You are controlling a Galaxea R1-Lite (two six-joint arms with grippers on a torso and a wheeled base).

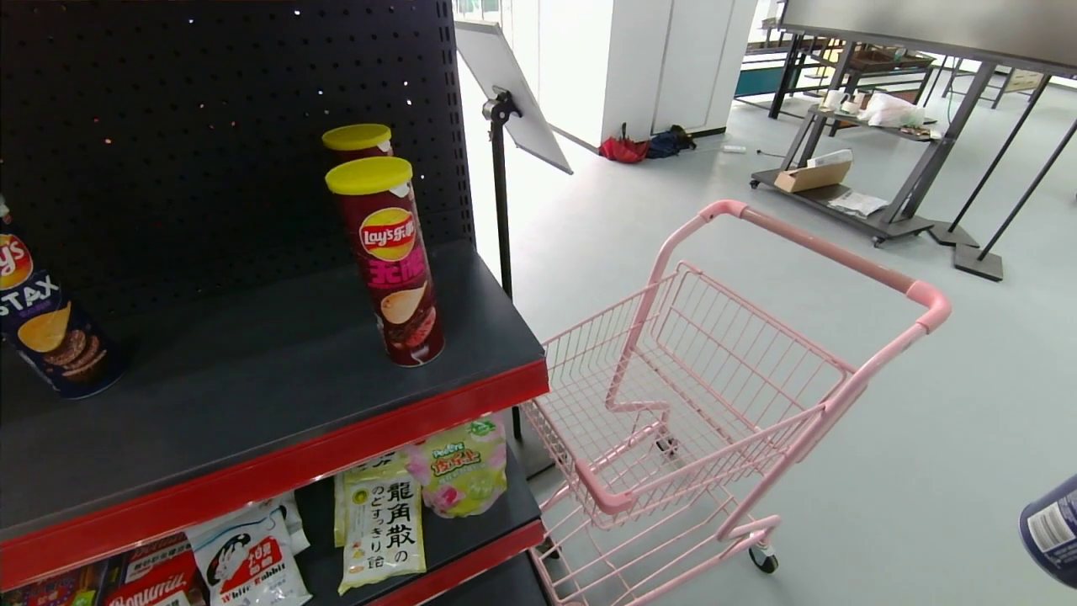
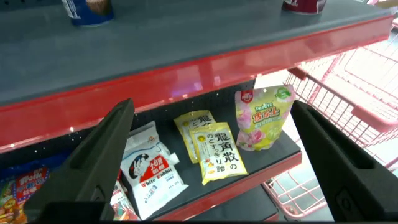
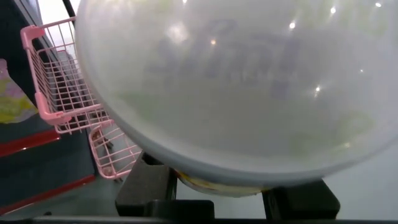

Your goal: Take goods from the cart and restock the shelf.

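Grips a blue crisp can [image 3: 236, 81] in the right gripper [image 3: 221, 196] (clear lid foremost); holds the left gripper [image 2: 211, 112] wide open, bare, snack bags [image 2: 214, 149] beyond its jaws.

Left end effector [image 2: 211, 107] wide open, right one [image 3: 221, 194] tight around can [image 3: 236, 93].

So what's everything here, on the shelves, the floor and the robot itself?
Shelf: one, dark, red-edged.
Dark red chip cans: two, yellow lids, top board, one behind the other.
Blue chip can: one, top board, left end.
Snack bags: at least four, white, yellow, green-pink, lower board.
Cart: one, pink wire, floor beside the shelf, basket empty.
Metal rack: one, dark, far floor.
Held can: one, blue, aloft right of cart.
Left gripper: one, black, open, before the lower board.
Right gripper: one, black, shut on that can.
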